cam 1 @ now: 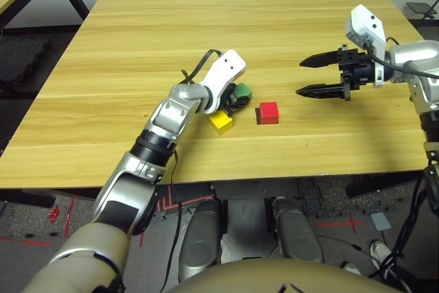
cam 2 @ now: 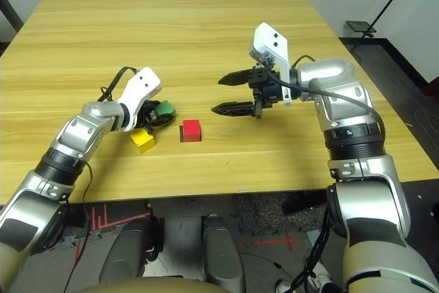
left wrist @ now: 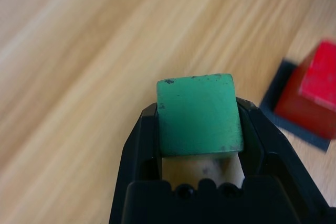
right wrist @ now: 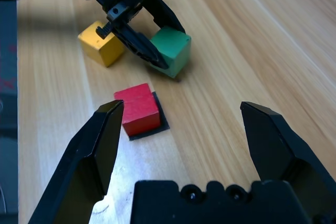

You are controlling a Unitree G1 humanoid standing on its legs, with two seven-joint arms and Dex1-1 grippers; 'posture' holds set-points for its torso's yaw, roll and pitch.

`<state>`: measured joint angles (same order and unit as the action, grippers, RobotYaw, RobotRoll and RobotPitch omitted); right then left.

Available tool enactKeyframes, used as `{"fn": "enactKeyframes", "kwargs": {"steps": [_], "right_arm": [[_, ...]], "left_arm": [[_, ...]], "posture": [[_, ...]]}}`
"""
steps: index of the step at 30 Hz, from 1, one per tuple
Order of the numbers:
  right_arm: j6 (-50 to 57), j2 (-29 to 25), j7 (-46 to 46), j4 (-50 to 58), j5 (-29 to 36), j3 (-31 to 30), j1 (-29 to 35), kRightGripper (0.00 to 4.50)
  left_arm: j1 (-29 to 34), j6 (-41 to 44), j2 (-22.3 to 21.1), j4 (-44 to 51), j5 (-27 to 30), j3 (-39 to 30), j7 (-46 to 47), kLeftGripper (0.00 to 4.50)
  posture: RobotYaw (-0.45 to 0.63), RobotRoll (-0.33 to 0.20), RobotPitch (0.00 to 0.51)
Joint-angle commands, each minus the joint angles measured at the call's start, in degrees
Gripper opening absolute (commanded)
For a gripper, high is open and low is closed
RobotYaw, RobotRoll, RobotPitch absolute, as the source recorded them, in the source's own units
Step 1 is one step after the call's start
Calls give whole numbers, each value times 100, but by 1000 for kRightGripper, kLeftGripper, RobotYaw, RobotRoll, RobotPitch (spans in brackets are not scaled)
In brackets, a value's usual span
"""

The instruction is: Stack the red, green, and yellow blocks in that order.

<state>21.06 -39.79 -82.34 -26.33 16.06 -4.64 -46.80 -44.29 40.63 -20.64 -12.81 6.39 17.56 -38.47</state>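
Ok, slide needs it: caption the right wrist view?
Left end effector grips green block beside yellow block; red block waits.

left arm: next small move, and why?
Probably lift the green block and carry it over the red block. The left gripper is shut on it, red sits bare on its black patch, and the right gripper hangs open, clear.

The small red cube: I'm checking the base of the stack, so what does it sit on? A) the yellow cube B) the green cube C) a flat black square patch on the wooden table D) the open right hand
C: the small red cube rests on a flat black square patch, apart from both other cubes.
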Motion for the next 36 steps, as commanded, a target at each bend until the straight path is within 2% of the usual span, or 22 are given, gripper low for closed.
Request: {"fn": "enactKeyframes", "kwargs": {"steps": [1,6,10,15,21,27,36], "right_arm": [[-942,-198,-867,-693,68,38,121,4500],[-1652,-519,-1016,-1415,198,-349,45,4500],[-1765,-507,-1016,-1626,268,-397,-76,4500],[-1538,-452,-1016,-1415,408,-362,-54,4500],[-1358,-408,-1016,-1143,448,-257,16,4500],[-1152,-300,-966,-931,407,-65,87,4500],[-1109,-307,-931,-962,285,85,32,4500]], "left_arm": [[-331,256,-97,243,153,-148,-325,2086],[-509,778,-283,877,450,-45,-888,2086],[-422,1028,-348,1228,668,184,-1349,2086],[-413,513,-370,921,559,535,-1813,2086],[-732,-224,-228,203,357,698,-2192,2086],[-815,-507,-111,-126,205,719,-2382,2086],[-668,-577,-84,-98,169,662,-2546,2086]], "posture": [[266,-57,113],[257,-60,117],[247,-58,119],[227,-56,125],[198,-50,134],[184,-48,137],[176,-51,140]]}}
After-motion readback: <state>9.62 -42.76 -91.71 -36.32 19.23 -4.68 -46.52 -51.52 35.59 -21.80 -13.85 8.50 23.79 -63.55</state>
